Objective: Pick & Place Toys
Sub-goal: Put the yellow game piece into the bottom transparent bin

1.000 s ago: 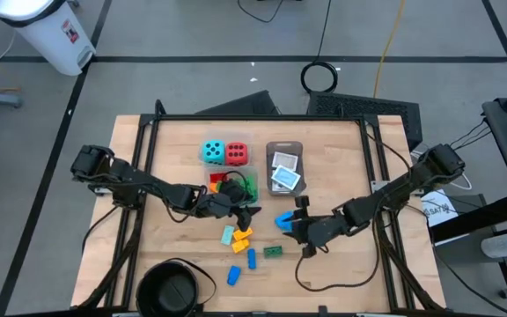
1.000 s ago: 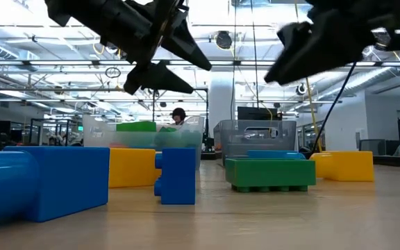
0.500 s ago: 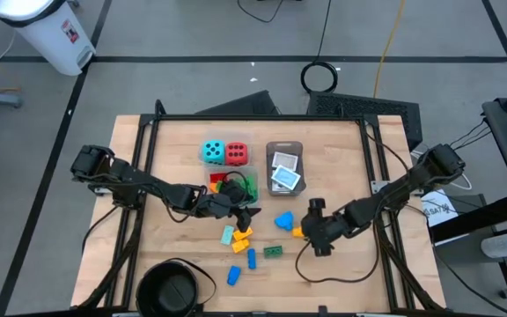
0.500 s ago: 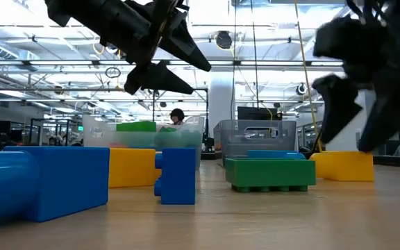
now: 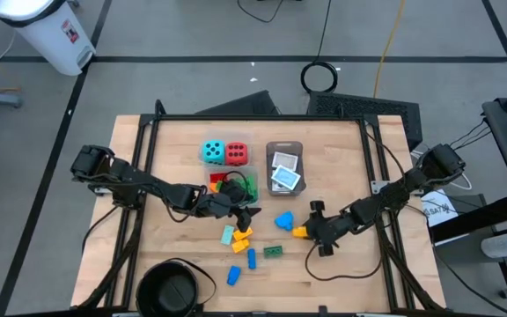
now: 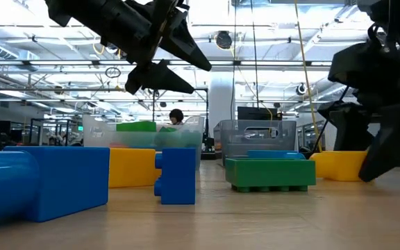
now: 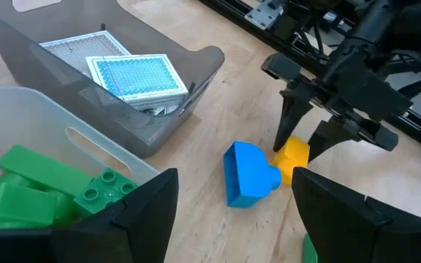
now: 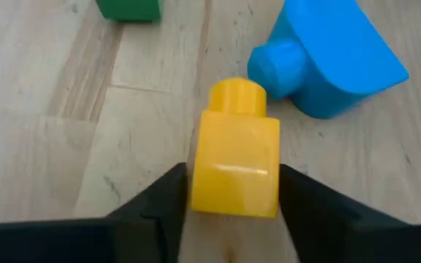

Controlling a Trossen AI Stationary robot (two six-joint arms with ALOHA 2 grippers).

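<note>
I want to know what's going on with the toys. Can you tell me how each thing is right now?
right gripper: down at the table, fingers either side of the yellow brick
yellow brick: on the table, between the fingers, stud near the blue brick
blue brick: lying loose on the table
left gripper: open, hanging by the clear tub, holding nothing
clear tub: holds green bricks
grey tray: holds cards

the high view looks straight down on the whole tabletop (image 5: pixel 341 264). the low view sits at tabletop height, facing the room. 2 wrist views look closely past each hand; both share the yellow brick (image 8: pixel 234 169) beside the blue brick (image 8: pixel 331 62).
</note>
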